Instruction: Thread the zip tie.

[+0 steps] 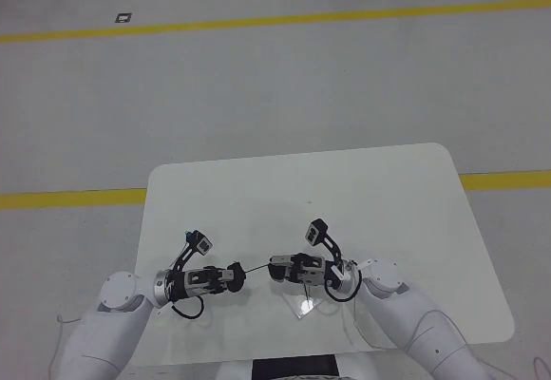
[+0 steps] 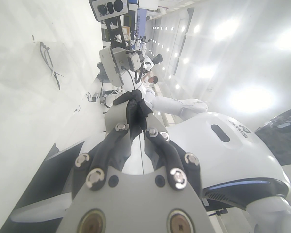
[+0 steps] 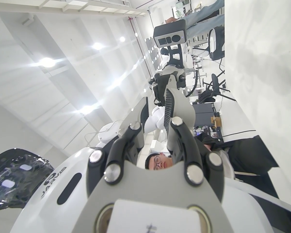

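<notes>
Two grippers are meeting tip to tip above one white table. The left gripper is pinching one thin black zip tie between closed fingers. The right gripper is keeping its fingers apart, and whether the tie is reaching them is unclear. One clear bag is lying nearby, and the spare ties inside are too tangled to count.
</notes>
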`<control>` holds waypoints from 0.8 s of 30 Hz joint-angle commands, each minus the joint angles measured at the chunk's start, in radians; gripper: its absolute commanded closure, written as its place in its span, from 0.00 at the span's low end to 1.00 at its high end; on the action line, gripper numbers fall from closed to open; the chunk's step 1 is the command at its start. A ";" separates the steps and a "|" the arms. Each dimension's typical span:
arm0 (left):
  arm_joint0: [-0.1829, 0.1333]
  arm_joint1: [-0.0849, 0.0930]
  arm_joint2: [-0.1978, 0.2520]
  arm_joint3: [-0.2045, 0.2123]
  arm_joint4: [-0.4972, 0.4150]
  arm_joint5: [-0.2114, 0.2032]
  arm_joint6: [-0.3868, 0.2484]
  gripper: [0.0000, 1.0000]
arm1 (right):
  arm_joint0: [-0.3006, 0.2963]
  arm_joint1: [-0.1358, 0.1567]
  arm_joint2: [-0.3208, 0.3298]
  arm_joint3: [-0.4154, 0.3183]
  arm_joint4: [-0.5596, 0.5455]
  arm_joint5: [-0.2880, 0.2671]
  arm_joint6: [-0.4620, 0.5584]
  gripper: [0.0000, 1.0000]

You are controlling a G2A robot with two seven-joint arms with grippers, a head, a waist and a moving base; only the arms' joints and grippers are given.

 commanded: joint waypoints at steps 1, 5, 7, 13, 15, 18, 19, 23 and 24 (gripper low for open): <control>0.000 0.000 0.000 0.000 0.000 0.000 0.000 1.00 | 0.001 0.000 -0.002 0.001 0.000 0.002 -0.002 0.88; 0.000 0.000 0.000 0.000 0.000 0.000 0.000 1.00 | 0.005 -0.001 -0.004 0.007 0.004 0.003 -0.006 1.00; 0.000 0.000 0.000 0.000 0.000 0.000 0.000 1.00 | 0.006 -0.001 -0.005 0.008 0.004 0.001 -0.009 1.00; 0.000 0.000 0.000 0.000 0.000 0.000 0.000 1.00 | 0.002 0.002 0.000 0.004 -0.011 -0.010 -0.032 1.00; 0.000 0.000 0.000 0.000 0.000 0.000 0.000 0.57 | -0.001 0.004 0.004 0.000 -0.015 -0.015 -0.040 1.00; 0.000 0.000 0.000 0.000 0.000 0.000 0.000 0.00 | -0.010 0.007 0.017 -0.010 -0.017 -0.025 -0.053 1.00; 0.000 0.000 0.000 0.000 0.000 0.000 0.000 0.00 | -0.015 0.009 0.022 -0.015 -0.018 -0.027 -0.058 1.00; 0.000 0.000 0.000 0.000 0.000 0.000 0.000 0.00 | -0.031 0.016 0.041 -0.035 -0.030 -0.031 -0.079 1.00; 0.000 0.000 0.000 0.000 0.000 0.000 0.000 0.00 | -0.035 0.017 0.045 -0.041 -0.032 -0.033 -0.083 1.00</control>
